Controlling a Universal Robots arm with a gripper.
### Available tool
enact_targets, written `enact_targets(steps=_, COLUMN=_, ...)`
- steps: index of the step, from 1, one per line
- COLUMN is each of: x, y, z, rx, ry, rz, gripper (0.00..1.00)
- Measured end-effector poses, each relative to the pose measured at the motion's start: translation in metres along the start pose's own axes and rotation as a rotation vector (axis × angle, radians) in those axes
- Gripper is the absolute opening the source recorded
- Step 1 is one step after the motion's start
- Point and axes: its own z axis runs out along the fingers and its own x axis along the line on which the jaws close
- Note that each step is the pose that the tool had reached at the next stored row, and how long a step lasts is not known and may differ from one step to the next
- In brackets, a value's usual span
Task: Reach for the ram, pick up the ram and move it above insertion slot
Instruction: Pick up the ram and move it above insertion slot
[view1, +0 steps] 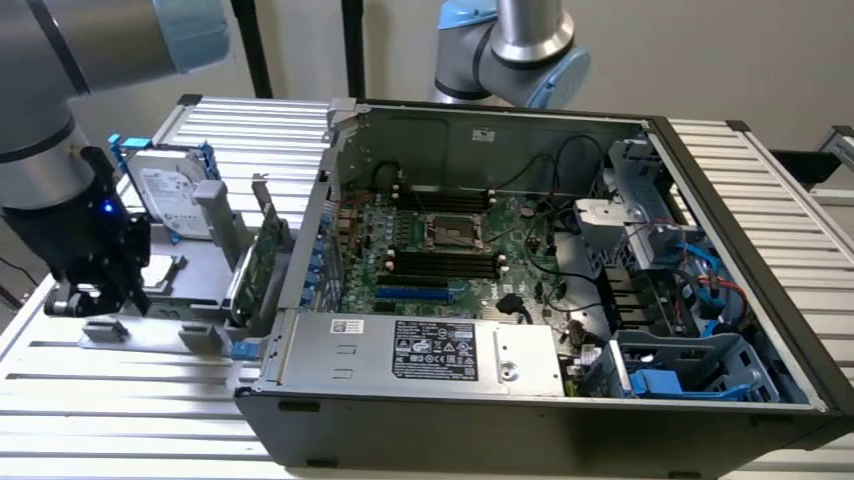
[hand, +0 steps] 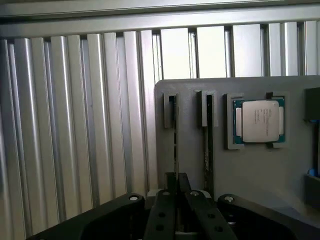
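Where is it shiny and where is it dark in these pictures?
Wrist view: bright streaks glare along the ribbed table, the CPU lid gleams pale, and the gripper looks black. Exterior view: the case is shadowy inside, its power supply catches light, and a small blue light glows on the arm.

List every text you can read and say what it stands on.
No text can be read.
power supply label: print too small to read.
hard drive label: too small to read.
CPU: markings too faint to read.
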Motion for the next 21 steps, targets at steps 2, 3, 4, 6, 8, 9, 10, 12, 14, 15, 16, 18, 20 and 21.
enact_targets(steps=2, x=0.000, y=-0.0004, z=-0.0094, rx=0.0000, ry=0.0002, rz=-0.008, gripper=0.13)
enact_targets(steps=3, x=0.000, y=-0.0006, z=-0.0141, rx=0.0000, ry=0.0001, rz=-0.014, gripper=0.13)
enact_targets(steps=4, x=0.000, y=-0.0007, z=-0.0186, rx=-0.0003, ry=0.0002, rz=-0.022, gripper=0.13)
enact_targets(steps=6, x=0.000, y=-0.0010, z=-0.0276, rx=-0.0002, ry=-0.0004, rz=-0.036, gripper=0.13)
enact_targets(steps=8, x=0.000, y=-0.0012, z=-0.0366, rx=-0.0002, ry=-0.0009, rz=-0.051, gripper=0.13)
enact_targets(steps=9, x=0.000, y=-0.0013, z=-0.0411, rx=-0.0003, ry=-0.0012, rz=-0.058, gripper=0.13)
enact_targets(steps=10, x=0.000, y=-0.0015, z=-0.0456, rx=-0.0005, ry=-0.0013, rz=-0.066, gripper=0.13)
enact_targets(steps=12, x=0.000, y=-0.0018, z=-0.0550, rx=-0.0005, ry=-0.0022, rz=-0.082, gripper=0.13)
enact_targets(steps=14, x=0.000, y=-0.0029, z=-0.0640, rx=-0.0005, ry=-0.0040, rz=-0.096, gripper=0.13)
enact_targets(steps=15, x=0.000, y=-0.0042, z=-0.0686, rx=-0.0007, ry=-0.0055, rz=-0.100, gripper=0.13)
enact_targets(steps=16, x=0.000, y=-0.0059, z=-0.0733, rx=-0.0008, ry=-0.0077, rz=-0.103, gripper=0.13)
enact_targets(steps=18, x=-0.001, y=-0.0136, z=-0.0818, rx=-0.0009, ry=-0.0126, rz=-0.106, gripper=0.13)
enact_targets(steps=20, x=-0.001, y=-0.0220, z=-0.0903, rx=-0.0013, ry=-0.0171, rz=-0.108, gripper=0.13)
enact_targets(steps=21, x=-0.002, y=-0.0267, z=-0.0952, rx=-0.0021, ry=-0.0189, rz=-0.108, gripper=0.13)
